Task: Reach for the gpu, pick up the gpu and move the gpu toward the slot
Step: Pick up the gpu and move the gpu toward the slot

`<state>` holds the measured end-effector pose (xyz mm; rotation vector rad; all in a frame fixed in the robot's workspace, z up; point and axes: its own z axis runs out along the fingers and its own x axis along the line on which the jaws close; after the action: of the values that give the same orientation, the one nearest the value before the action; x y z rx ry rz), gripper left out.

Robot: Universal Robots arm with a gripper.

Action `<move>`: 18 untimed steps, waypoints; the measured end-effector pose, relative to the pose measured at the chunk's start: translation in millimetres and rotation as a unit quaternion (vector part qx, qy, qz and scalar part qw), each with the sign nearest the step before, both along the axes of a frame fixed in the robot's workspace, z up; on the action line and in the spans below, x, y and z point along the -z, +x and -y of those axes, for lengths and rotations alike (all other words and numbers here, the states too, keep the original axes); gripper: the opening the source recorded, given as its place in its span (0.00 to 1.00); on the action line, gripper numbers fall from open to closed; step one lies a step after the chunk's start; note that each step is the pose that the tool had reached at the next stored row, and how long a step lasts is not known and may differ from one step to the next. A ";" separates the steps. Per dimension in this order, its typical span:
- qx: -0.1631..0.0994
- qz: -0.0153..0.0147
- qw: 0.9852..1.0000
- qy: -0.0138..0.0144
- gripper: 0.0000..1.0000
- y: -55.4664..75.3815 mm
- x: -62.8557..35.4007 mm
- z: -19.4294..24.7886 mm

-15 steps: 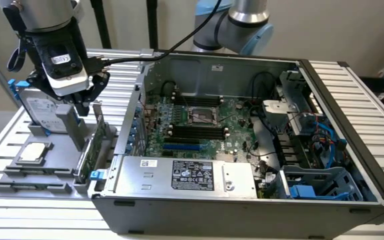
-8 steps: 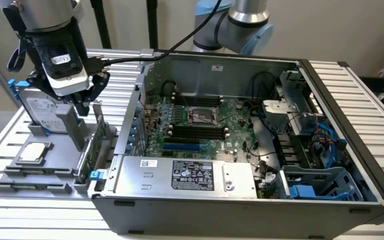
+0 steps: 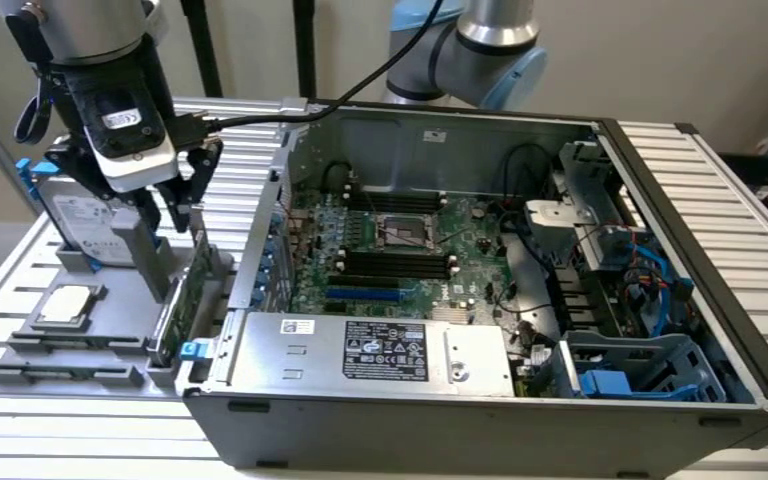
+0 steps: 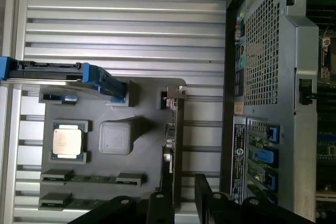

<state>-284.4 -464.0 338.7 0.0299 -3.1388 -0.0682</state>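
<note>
The gpu (image 3: 179, 295) stands on edge in the grey holder tray (image 3: 11, 362), left of the open computer case (image 3: 518, 420) in the exterior view. It looks like a thin dark green card. In the wrist view the gpu (image 4: 177, 145) runs as a narrow strip with its silver bracket (image 4: 176, 92) at the far end. My gripper (image 3: 171, 205) hangs open just above the card's far part, apart from it. One black finger (image 4: 159, 208) sits on each side of the card's line, around my gripper (image 4: 181, 203). The blue slot (image 3: 364, 295) lies on the motherboard.
On the tray also stand a silver hard drive with blue rails (image 3: 80, 215), a square processor chip (image 3: 67, 305), a grey block (image 4: 115, 137) and memory sticks (image 4: 92, 178). The case's perforated side wall (image 4: 262, 56) rises close beside the card.
</note>
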 end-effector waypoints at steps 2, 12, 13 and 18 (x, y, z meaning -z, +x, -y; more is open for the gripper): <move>0.000 0.000 1.000 0.000 0.42 -0.1 0.1 0.1; 0.011 0.000 1.000 -0.001 0.48 -15.7 15.7 0.4; 0.011 0.000 1.000 -0.001 0.48 -16.4 17.7 0.9; 0.012 0.000 1.000 -0.001 0.48 -16.5 26.7 9.8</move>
<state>-300.9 -473.7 312.1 -0.0079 -3.1394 -0.0642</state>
